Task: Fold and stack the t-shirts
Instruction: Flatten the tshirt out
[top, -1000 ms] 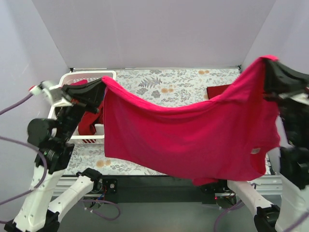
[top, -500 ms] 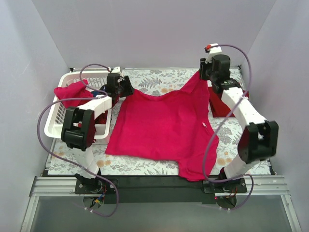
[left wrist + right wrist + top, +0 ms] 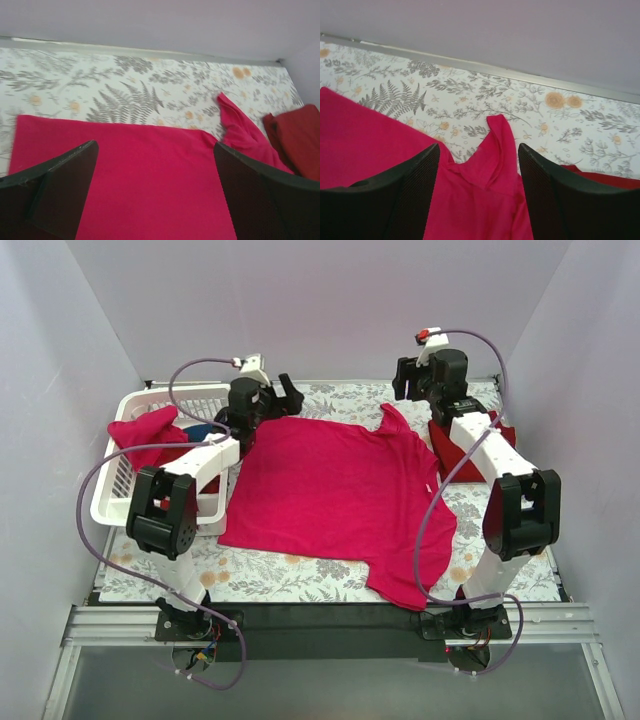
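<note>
A bright pink-red t-shirt lies spread flat on the floral table, its near corner reaching the front edge. My left gripper hovers open over the shirt's far left corner with nothing between its fingers; in the left wrist view the cloth lies below the jaws. My right gripper stands open above the shirt's far right corner, which sticks up slightly rumpled between the fingers without being gripped. A dark maroon-red t-shirt lies folded at the right, partly hidden by the right arm.
A white lattice basket stands at the left and holds another pink-red shirt and a bit of blue cloth. The back wall rises just behind both grippers. The maroon shirt also shows in the left wrist view.
Both grippers opened and let go of the pink-red shirt. It was held up stretched between them, then lowered, and now lies flat on the table.
</note>
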Action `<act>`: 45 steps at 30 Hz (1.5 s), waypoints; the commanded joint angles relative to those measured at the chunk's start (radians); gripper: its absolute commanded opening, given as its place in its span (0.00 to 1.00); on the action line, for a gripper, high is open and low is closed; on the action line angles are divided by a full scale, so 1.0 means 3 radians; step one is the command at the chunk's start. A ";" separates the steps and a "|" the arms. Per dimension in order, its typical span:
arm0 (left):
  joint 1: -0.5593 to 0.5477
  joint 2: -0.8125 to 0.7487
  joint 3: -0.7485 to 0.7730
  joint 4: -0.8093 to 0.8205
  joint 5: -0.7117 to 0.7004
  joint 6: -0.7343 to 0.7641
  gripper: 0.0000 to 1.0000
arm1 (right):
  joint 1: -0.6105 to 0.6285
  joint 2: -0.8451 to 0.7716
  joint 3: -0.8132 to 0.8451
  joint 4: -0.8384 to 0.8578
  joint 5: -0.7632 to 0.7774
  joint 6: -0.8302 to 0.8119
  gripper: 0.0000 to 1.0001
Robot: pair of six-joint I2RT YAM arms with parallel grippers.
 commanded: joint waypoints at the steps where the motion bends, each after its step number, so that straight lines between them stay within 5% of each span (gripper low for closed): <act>1: -0.0352 0.0074 -0.0037 0.0074 0.0109 0.0129 0.92 | 0.0048 0.0256 -0.0058 0.0137 -0.0333 0.0083 0.58; 9: -0.0803 0.0514 -0.0338 0.0304 0.0181 -0.0019 0.91 | 0.0074 0.0922 0.0331 -0.0251 -0.0257 0.0119 0.56; 26: -0.0824 0.0785 -0.0788 0.0401 -0.0039 -0.0117 0.91 | 0.0074 0.1040 0.0034 -0.0298 -0.0027 0.0282 0.55; 33: -0.0814 0.0770 -0.0819 0.0391 -0.0065 -0.0096 0.92 | 0.0043 0.1137 0.0070 -0.0344 -0.0190 0.0436 0.37; 41: -0.0788 0.0709 -0.0890 0.0386 -0.0090 -0.0070 0.92 | 0.0017 0.1147 0.0054 -0.0385 -0.0236 0.0507 0.36; 44: -0.0773 0.0688 -0.0911 0.0396 -0.0060 -0.0076 0.92 | 0.0012 0.1203 0.0131 -0.0441 -0.0251 0.0507 0.24; 45: -0.0773 0.0678 -0.0916 0.0396 -0.0060 -0.0081 0.92 | 0.0012 0.1234 0.0152 -0.0441 -0.0267 0.0507 0.08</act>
